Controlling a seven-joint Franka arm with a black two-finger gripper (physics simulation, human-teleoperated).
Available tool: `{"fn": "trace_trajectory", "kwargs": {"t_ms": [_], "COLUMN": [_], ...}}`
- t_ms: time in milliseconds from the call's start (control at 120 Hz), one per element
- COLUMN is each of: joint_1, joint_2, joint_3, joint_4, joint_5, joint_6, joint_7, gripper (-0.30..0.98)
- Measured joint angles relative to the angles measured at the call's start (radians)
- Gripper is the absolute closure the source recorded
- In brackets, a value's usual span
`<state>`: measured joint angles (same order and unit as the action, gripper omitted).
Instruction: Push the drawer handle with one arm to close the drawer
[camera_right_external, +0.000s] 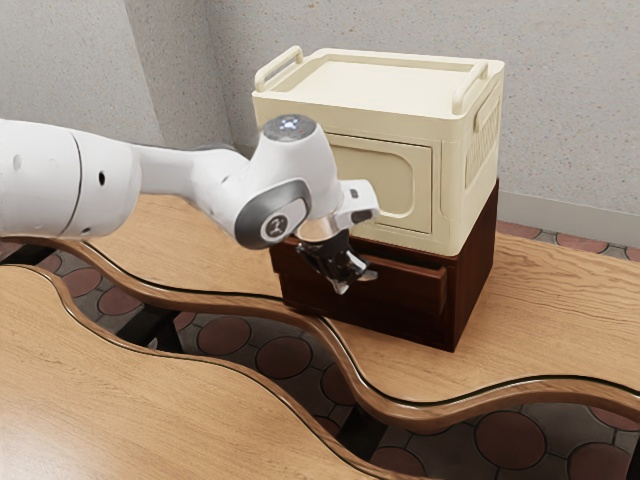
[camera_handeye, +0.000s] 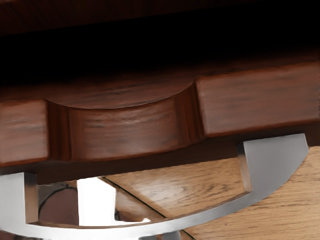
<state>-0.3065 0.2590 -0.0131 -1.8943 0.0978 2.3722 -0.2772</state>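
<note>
On the bench (camera_right_external: 560, 305), beneath the cream storage box (camera_right_external: 390, 82), the dark-wood cabinet (camera_right_external: 476, 275) has its drawer (camera_right_external: 412, 302) a little out on the near side. The curved silver handle (camera_handeye: 200, 218) stands on the drawer's front, with my tool (camera_right_external: 350, 274) close by it; whether that is wide or narrow I cannot tell. I'd best bear on the handle's middle and push level and straight to the far side, slowly, lest the drawer skew left or right, easing off once it seats.
</note>
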Motion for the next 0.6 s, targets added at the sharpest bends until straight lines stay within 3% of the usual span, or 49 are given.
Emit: {"fn": "trace_trajectory", "kwargs": {"t_ms": [433,508,600], "joint_1": [0.011,0.017,0.012], "joint_2": [0.103,0.013,-0.207], "joint_3": [0.004,0.004,-0.007], "joint_4": [0.128,0.047,-0.022], "joint_5": [0.005,-0.001,-0.008], "joint_6": [0.001,-0.005,-0.139], "joint_7": [0.078,0.086,0.078], "gripper": [0.82,0.79,0.79]}}
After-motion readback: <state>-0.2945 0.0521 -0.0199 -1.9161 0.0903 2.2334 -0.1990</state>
